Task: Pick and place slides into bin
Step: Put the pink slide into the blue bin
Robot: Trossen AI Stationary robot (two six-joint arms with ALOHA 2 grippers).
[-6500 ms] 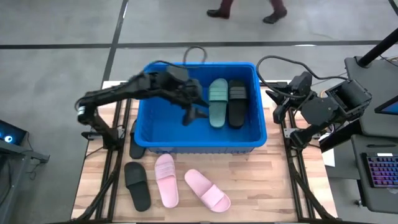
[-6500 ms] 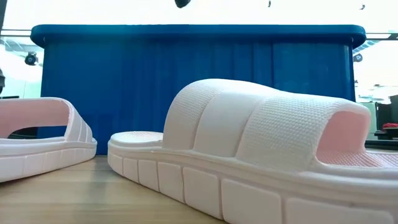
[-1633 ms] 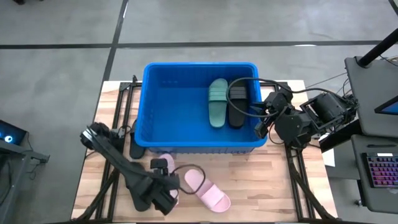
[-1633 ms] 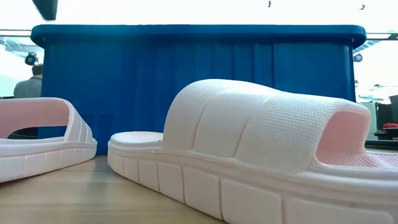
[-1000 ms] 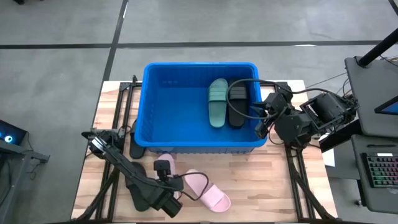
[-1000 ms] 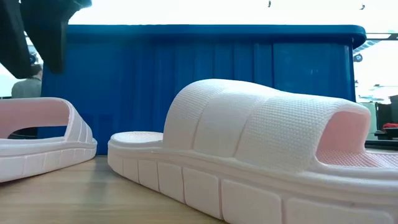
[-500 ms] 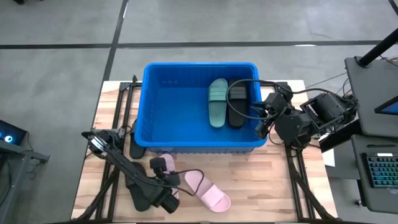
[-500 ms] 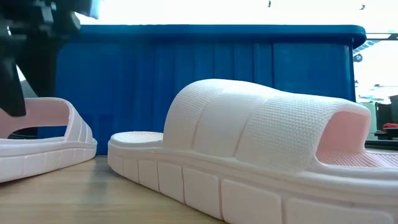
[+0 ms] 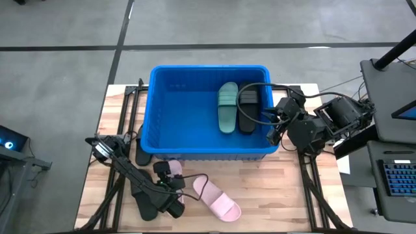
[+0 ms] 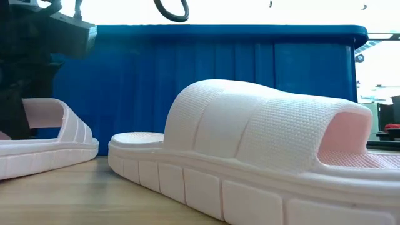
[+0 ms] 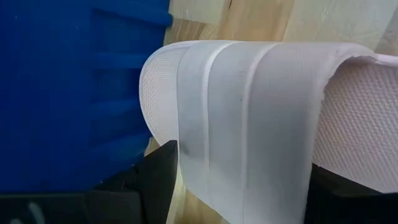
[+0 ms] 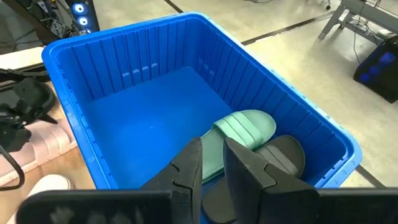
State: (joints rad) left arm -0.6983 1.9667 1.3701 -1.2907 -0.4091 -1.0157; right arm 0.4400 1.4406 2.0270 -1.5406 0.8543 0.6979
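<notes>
Two light pink slides lie on the table in front of the blue bin (image 9: 208, 67). My left gripper (image 11: 249, 186) is low over the left pink slide (image 9: 177, 168), open, one finger on each side of its wide strap (image 11: 242, 112). The other pink slide (image 9: 218, 198) rests on its sole to the right. A green slide (image 9: 227, 107) and a black slide (image 9: 247, 109) lie in the bin. My right gripper (image 12: 211, 165) hangs shut and holding nothing above the bin's right wall. My left gripper comes at the left pink slide from above, slanting down, with its fingers (image 11: 155, 180) across the strap's two edges. The slide rests flat on the table. Whether the fingers touch the strap, I cannot tell.
A black slide (image 9: 144, 203) lies on the table at the near left, partly under my left arm. Another black slide (image 9: 141, 155) sits against the bin's near left corner. A cable loop (image 10: 172, 9) hangs from the left arm.
My left gripper has sunk down over the left pink slide and moved out from over the bin, until its fingers flank the strap.
</notes>
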